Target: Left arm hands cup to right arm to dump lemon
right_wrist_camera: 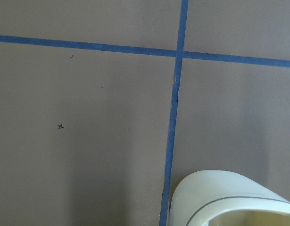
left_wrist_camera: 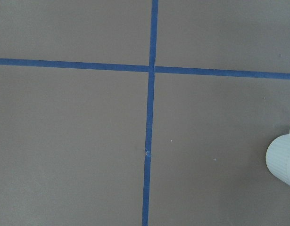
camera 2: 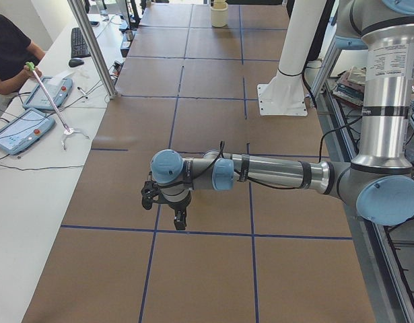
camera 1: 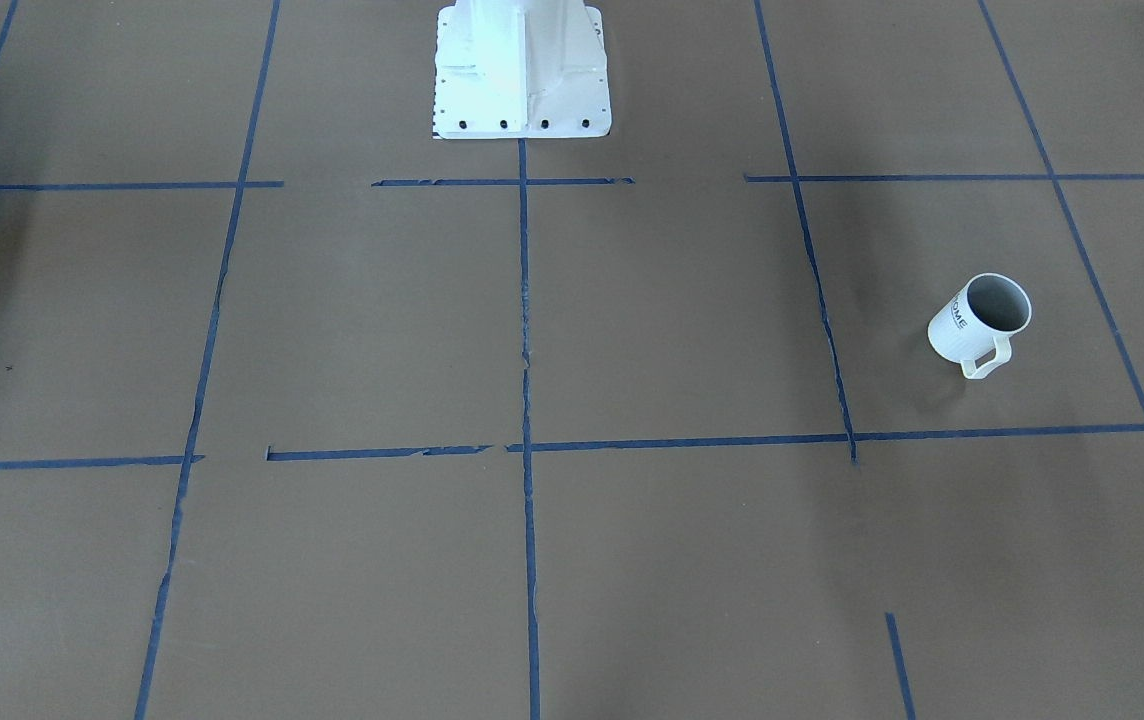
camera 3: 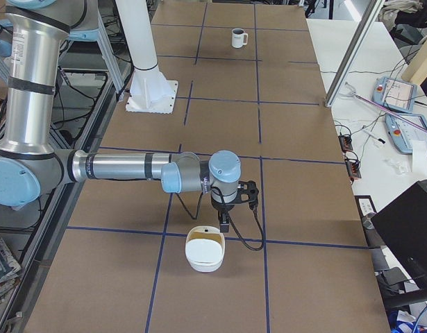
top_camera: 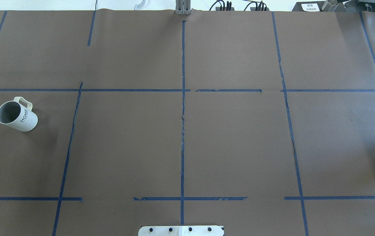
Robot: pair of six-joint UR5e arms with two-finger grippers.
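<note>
The cup (top_camera: 17,115), a white mug lettered "HOME", stands upright at the table's left end; it also shows in the front-facing view (camera 1: 979,322) and far off in the exterior right view (camera 3: 239,38). Its grey inside shows no lemon; the lemon is hidden or out of view. The left wrist view catches the cup's side (left_wrist_camera: 282,160) at its right edge. My left gripper (camera 2: 173,212) hangs over the table, pointing down; I cannot tell if it is open. My right gripper (camera 3: 225,223) hangs just above a cream bowl (camera 3: 205,253); I cannot tell its state either.
The cream bowl also shows in the right wrist view (right_wrist_camera: 229,197). The white robot base (camera 1: 522,70) stands at the table's middle edge. Blue tape lines grid the brown table. An operator (camera 2: 8,50) sits at a side bench with tablets.
</note>
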